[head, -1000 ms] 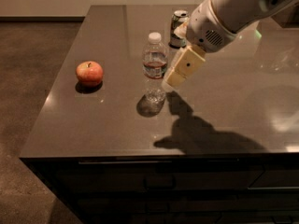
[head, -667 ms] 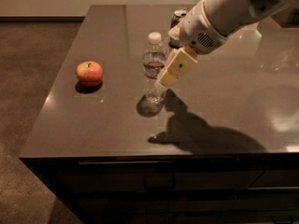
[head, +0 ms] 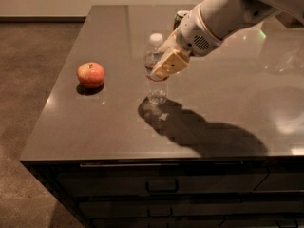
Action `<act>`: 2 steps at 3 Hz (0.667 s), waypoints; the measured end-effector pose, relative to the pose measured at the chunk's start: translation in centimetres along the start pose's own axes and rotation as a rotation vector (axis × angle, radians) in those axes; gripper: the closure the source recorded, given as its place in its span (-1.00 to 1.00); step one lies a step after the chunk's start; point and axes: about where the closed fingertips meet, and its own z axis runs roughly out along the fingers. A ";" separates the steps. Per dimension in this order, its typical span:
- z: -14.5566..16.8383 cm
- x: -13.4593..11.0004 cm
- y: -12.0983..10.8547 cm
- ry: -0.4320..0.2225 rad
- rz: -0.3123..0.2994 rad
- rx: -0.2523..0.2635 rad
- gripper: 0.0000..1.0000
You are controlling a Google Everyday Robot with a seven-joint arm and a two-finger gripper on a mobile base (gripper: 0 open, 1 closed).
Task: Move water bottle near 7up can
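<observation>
My end effector (head: 164,66) hangs over the middle of the counter (head: 109,127), at the end of my white arm, which reaches in from the upper right. Its tan pad lies across the front of the water bottle (head: 157,92), covering the label band at mid-height. From this angle I cannot tell whether my end effector is apart, together, or clamped on the bottle; it is right against the bottle's right side.

The water bottle stands upright near the centre of the counter, its white cap above my pad and its clear lower body showing below it. Its base appears to rest on the dark surface, with a reflection just beneath.

The 7up can (head: 180,16) sits farther back and a little to the right of the bottle. My wrist hides most of it, so only its silver top and a sliver of its side show. Bottle and can are apart, with open counter between them.

A red apple (head: 90,74) sits on the left part of the counter, well apart from the bottle. My arm's shadow (head: 209,134) spreads across the surface to the near right of the bottle. Drawer fronts (head: 161,185) run along the counter's near face.
</observation>
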 end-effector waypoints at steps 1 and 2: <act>-0.9 -1.2 -0.3 -0.021 -0.012 0.005 0.30; -3.4 -2.5 -1.6 -0.050 -0.002 0.064 0.76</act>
